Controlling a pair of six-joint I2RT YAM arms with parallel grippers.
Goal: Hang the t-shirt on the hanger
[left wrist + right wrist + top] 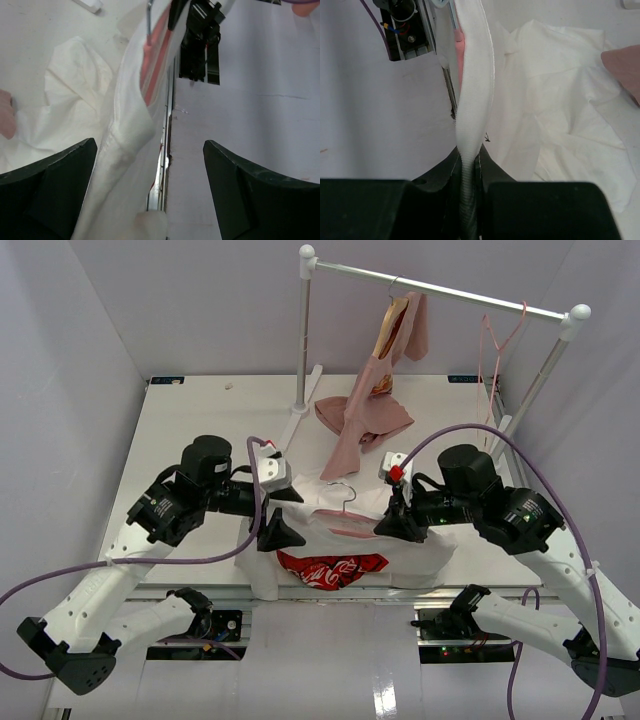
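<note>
The top view alone shows the whole layout. The t-shirt is held up above the near edge of the table, between the two arms, and its lower part hangs over that edge. The wire hook of the hanger rises from the collar area, while its body is under the cloth. A dusty-pink garment hangs from the rail at the rear and trails onto the table. A second thin pink hanger hangs further right on the same rail.

The left wrist view adds what the top view hides. A light-pink hanger arm and its metal stem sit inside the shirt's opening. The left gripper is spread wide and holds nothing. A fold of white cloth runs through the gap close to one finger, but contact cannot be confirmed.

The right wrist view shows the right gripper pressed together on a narrow white band of the t-shirt. The band is pulled taut and runs straight up from the fingertips. A sliver of pink hanger shows beside the band near the top, and the rest of the shirt lies rumpled on the table to the right.

From above, the left gripper is at the shirt's left shoulder and the right gripper at its right shoulder, with the hook between them.

The shirt's red graphic faces the camera at the table edge. Its white script appears to read "Coca-Cola". No other writing is legible.
</note>
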